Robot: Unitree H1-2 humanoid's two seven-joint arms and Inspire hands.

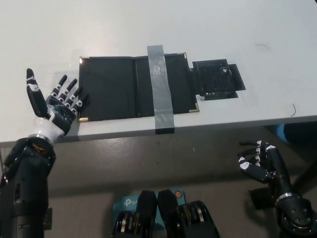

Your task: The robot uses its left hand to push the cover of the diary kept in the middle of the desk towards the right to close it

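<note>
Head view, since that's the only one here. The diary [133, 88] is lying open and flat near the middle of the white desk [208, 25], inside facing up, gold corners showing. A strip of grey tape [160, 89] is running across its right half from the far edge down over the front edge of the desk, so that half is taped down. The left cover [106, 88] is lying flat too, spine crease roughly at the middle of the diary.

The left hand [58, 106] is sitting at about 9 o'clock from the diary, right at the desk's front edge, palm turned up and towards the diary. Fingers are released and fanned out, thumb sticking up on the far left, not gripping anything. The fingertips [78, 95] are right at the middle of the cover's left edge; can't tell if they're actually touching it or just beside it.

At about 3 o'clock from the diary there's a black patch [217, 79] stuck flat on the desk, just beside the diary's right edge.

The right hand [257, 161] is resting well off the desk, down at about 5 o'clock from the diary, below the front edge. Its fingers are loosely curled but apart, grasping nothing.
</note>
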